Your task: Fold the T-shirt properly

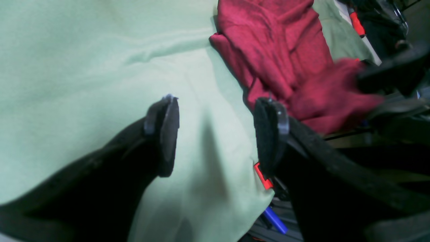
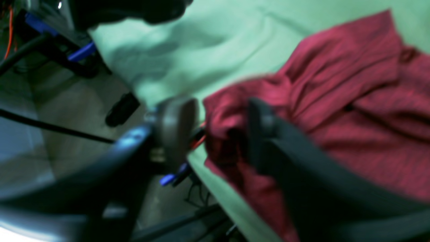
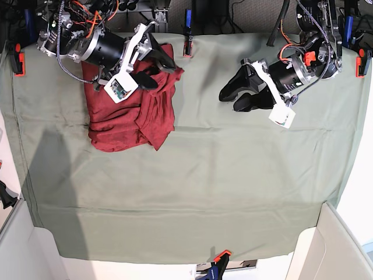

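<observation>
T-shirt (image 3: 131,111) bunched, long axis toward far edge; left claw (image 1: 215,134) wide, empty; right claw (image 2: 218,131) spread over fabric

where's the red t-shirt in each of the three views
Left wrist: the T-shirt is bunched at upper right, beyond the open left gripper.
Right wrist: it fills the right half, by the table edge, blurred.
Base: upper left, a crumpled heap under the right gripper.
Shared landmark: the green table cover.

Motion blur smears the right wrist view, so the T-shirt (image 2: 336,111) folds there stay unclear
</observation>
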Robot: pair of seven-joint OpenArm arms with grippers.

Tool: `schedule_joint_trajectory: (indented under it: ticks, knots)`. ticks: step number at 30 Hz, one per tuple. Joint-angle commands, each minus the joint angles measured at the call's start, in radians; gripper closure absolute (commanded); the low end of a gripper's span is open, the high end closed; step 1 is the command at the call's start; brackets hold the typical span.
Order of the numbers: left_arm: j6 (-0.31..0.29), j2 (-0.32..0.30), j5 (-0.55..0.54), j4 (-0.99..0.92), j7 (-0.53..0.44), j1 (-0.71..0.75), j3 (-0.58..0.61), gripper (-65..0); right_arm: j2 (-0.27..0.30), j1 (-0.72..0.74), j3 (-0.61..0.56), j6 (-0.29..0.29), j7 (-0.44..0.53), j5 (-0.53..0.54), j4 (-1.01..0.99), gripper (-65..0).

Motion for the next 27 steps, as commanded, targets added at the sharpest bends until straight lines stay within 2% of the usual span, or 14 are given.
schedule_joint_trajectory:
  ticks: [1, 5, 10, 14, 20, 21, 22, 25, 26, 27]
  knots:
    - [-0.012, -0.008, -0.041, 0.019, -0.003, -0.008, -0.003, -38.6, -0.004, 0.011, -0.002, 0.0, 0.037, 0.012, 0.02, -37.3]
    - [-0.012, -0.008, -0.092, 0.019, 0.05, -0.008, -0.003, -38.6, -0.026, 0.048, 0.009, -0.009, 0.047, -0.041, 0.02, -37.3]
    - [-0.012, -0.008, -0.118, 0.019, 0.076, -0.001, -0.003, -38.6, -0.031, 0.071, 0.082, -0.075, 0.055, -0.151, 0.019, -37.3]
    - [-0.012, -0.008, -0.122, 0.019, 0.076, 0.006, -0.003, -38.6, -0.031, 0.071, 0.144, -0.095, 0.054, -0.148, -0.016, -37.3]
    - [-0.012, -0.008, -0.129, 0.019, 0.076, 0.006, -0.003, -38.6, -0.031, 0.071, 0.147, -0.094, 0.061, -0.107, -0.115, -37.0]
    - [-0.012, -0.008, -0.129, 0.019, 0.076, 0.006, -0.003, -38.6, -0.031, 0.071, 0.147, -0.094, 0.065, -0.108, -0.119, -34.4]
    - [-0.012, -0.008, -0.129, 0.019, 0.076, 0.006, -0.003, -38.6, -0.03, 0.071, 0.147, -0.094, 0.065, -0.108, -0.119, -28.1]
    - [-0.012, -0.008, -0.129, 0.019, 0.076, 0.006, -0.003, -38.6, -0.03, 0.071, 0.149, -0.094, 0.066, -0.108, -0.106, -3.0]
    - [-0.012, -0.008, -0.129, 0.019, 0.076, 0.006, -0.003, -38.6, -0.03, 0.072, 0.149, -0.094, 0.066, -0.109, -0.102, 0.0]
    - [-0.012, -0.008, -0.129, 0.019, 0.076, 0.006, -0.003, -38.6, -0.03, 0.074, 0.149, -0.094, 0.066, -0.114, -0.1, 0.0]
